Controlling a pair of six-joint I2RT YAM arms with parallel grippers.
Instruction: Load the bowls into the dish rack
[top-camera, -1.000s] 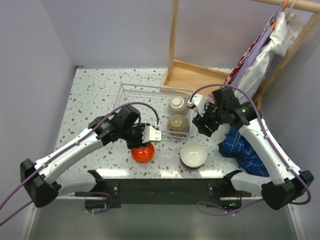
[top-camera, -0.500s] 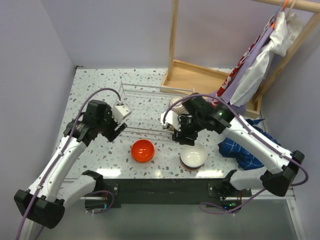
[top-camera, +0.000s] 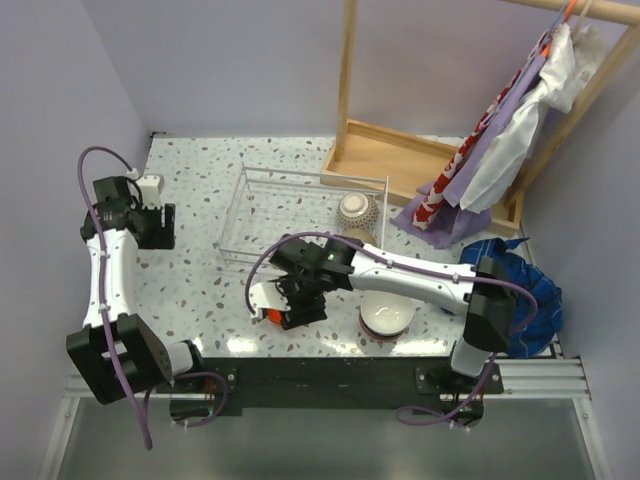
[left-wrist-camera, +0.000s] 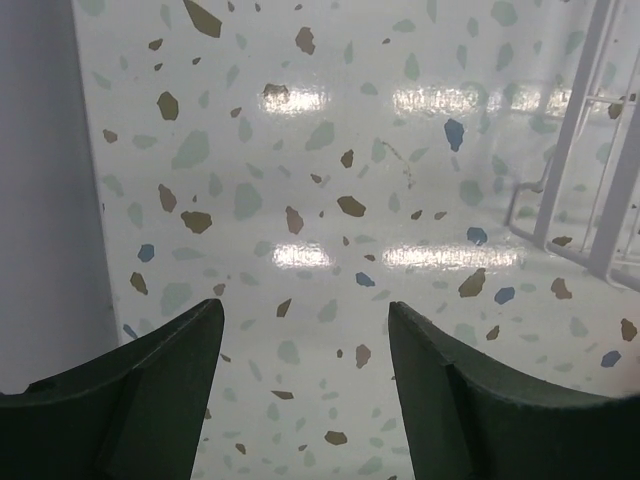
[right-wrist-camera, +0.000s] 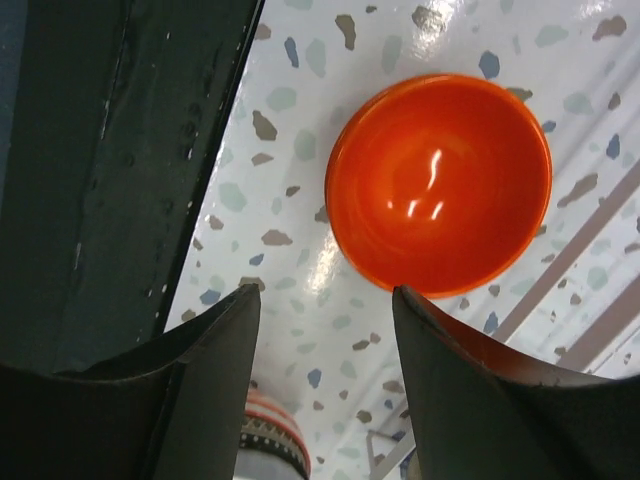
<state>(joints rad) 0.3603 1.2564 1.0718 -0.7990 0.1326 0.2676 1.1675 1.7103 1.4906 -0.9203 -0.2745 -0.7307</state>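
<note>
Top view, right pincer (top-camera: 292, 308): I am hanging it low over the plain orange round bowl (top-camera: 270, 316), which is sitting near the front edge of the speckled terrazzo surface (top-camera: 190, 280) and is mostly hidden under my wrist.
Top view, left pincer (top-camera: 158, 222): I am holding it at the far left, well apart from the shallow silvery wire dish rack (top-camera: 315, 175).
Top view, rack: a beige speckled round bowl (top-camera: 355, 207) is sitting at its right end; a white round bowl (top-camera: 387, 312) is resting outside it, near the front edge.
Left wrist view: I am holding the left pincer wide open, nothing between its dark fingers (left-wrist-camera: 130, 400), over bare surface; a rack corner is showing at the right.
Right wrist view: I am holding the right pincer partly open, gripping nothing. The orange bowl is lying upright on the surface just beyond my fingertips, outside the rack.
</note>
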